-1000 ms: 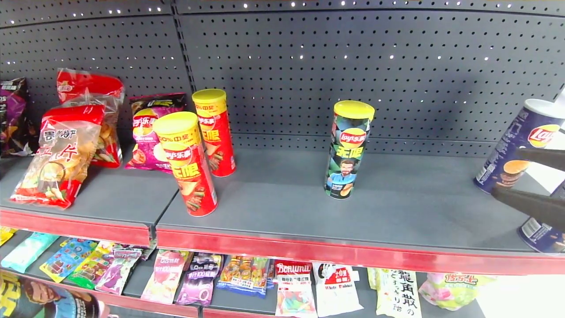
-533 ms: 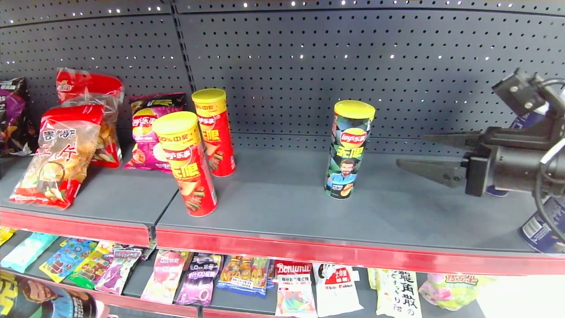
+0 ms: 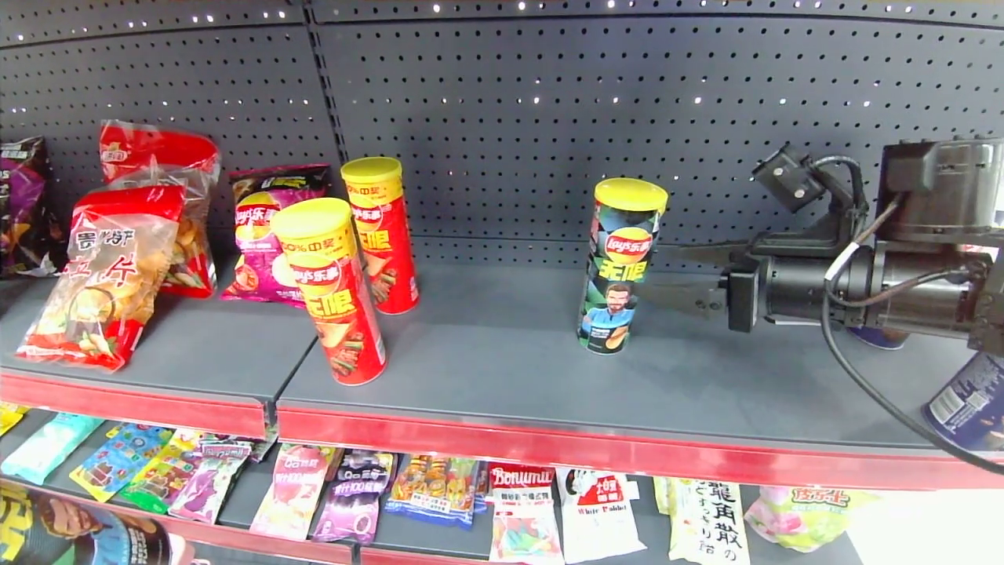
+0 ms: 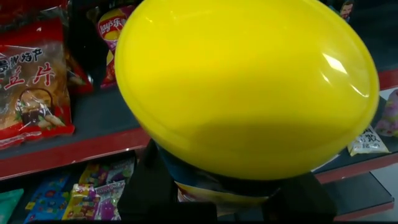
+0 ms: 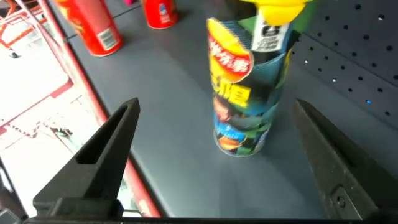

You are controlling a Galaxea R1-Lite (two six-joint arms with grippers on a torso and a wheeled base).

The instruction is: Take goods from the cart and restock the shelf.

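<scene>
A green chips can [image 3: 623, 267] with a yellow lid stands upright mid-shelf on the grey shelf [image 3: 502, 353]. My right gripper [image 3: 659, 272] comes in from the right at the can's height, open, its fingertips just short of the can's right side. In the right wrist view the green can [image 5: 249, 93] stands ahead between the spread fingers [image 5: 93, 174] of that gripper [image 5: 216, 107]. My left gripper holds another chips can whose yellow lid [image 4: 249, 87] is close to the left wrist camera. That can's dark printed body [image 3: 78, 534] lies at the head view's lower left corner.
Two red chips cans [image 3: 337, 290] [image 3: 380, 235] stand left of centre, with snack bags [image 3: 110, 275] further left. A blue can [image 3: 969, 404] sits at the shelf's right end. The red shelf lip [image 3: 596, 451] runs along the front; packets [image 3: 439, 486] fill the lower shelf.
My right arm has swept left along the shelf from the blue cans to the green can, its fingers staying open. The cans and bags have not moved.
</scene>
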